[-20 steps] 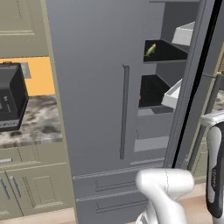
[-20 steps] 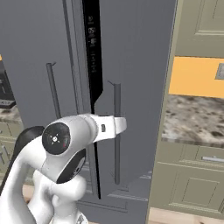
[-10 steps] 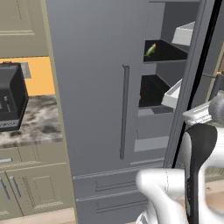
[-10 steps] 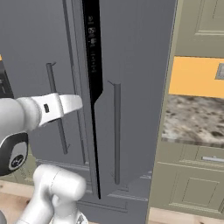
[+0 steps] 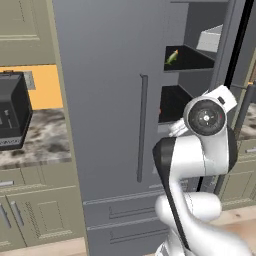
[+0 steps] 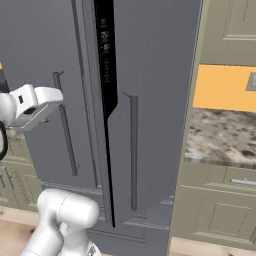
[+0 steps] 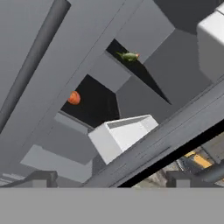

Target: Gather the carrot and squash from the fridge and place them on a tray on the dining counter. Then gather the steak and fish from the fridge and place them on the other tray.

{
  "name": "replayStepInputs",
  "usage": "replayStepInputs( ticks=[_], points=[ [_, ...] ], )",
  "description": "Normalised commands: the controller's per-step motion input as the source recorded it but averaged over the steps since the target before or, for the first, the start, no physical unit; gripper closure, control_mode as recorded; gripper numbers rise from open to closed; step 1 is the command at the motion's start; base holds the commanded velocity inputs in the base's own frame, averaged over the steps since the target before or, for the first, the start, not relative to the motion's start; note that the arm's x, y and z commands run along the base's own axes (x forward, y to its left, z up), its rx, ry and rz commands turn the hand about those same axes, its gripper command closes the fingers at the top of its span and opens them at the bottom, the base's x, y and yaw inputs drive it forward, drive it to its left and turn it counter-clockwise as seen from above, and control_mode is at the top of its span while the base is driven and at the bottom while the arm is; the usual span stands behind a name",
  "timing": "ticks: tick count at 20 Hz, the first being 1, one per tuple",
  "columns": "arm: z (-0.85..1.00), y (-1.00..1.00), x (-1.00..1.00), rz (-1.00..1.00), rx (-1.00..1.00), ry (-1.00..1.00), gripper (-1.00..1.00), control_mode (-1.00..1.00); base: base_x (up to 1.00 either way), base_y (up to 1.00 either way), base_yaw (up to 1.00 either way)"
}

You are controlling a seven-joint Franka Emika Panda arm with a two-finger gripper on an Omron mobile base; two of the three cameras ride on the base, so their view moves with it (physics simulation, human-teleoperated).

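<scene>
Gripper [image 7: 111, 179] jaws are held wide apart, and nothing is held between them. It is pointed into the open fridge [image 5: 110, 75]. The squash [image 7: 129, 55], green with an orange end, is seen lying on an upper shelf, near the shelf's front edge, up ahead of the gripper; its long way runs slantwise to the shelf edge. The carrot [image 7: 74, 97] is seen end-on on the shelf below, closer to the gripper. A white bin [image 7: 122, 133] is seen nearer still. Since a second ago the arm has been swung up towards the opening, and the jaws have been opened wider.
</scene>
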Motion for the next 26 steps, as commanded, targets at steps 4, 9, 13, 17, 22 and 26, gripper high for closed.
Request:
replayStepInputs(
  ticks=[4, 9, 13, 17, 22, 26],
  points=[
    [-0.10, 0.19, 0.60, -0.03, -0.15, 0.08, -1.00, -1.00, 0.00, 0.00, 0.00],
    [-0.07, -0.05, 0.37, 0.00, -0.11, 0.05, -1.00, -1.00, 0.00, 0.00, 0.00],
    [-0.03, -0.25, 0.26, 0.00, -0.08, 0.04, -1.00, -1.00, 0.00, 0.00, 0.00],
    [-0.02, -0.42, 0.19, 0.00, -0.01, 0.07, -1.00, -1.00, 0.00, 0.00, 0.00],
    [-0.15, -0.26, 0.60, 0.00, 0.00, 0.16, -1.00, -1.00, 0.00, 0.00, 0.00],
    [-0.15, -0.09, 0.57, 0.00, -0.03, 0.12, -1.00, -1.00, 0.00, 0.00, 0.00]
  ],
)
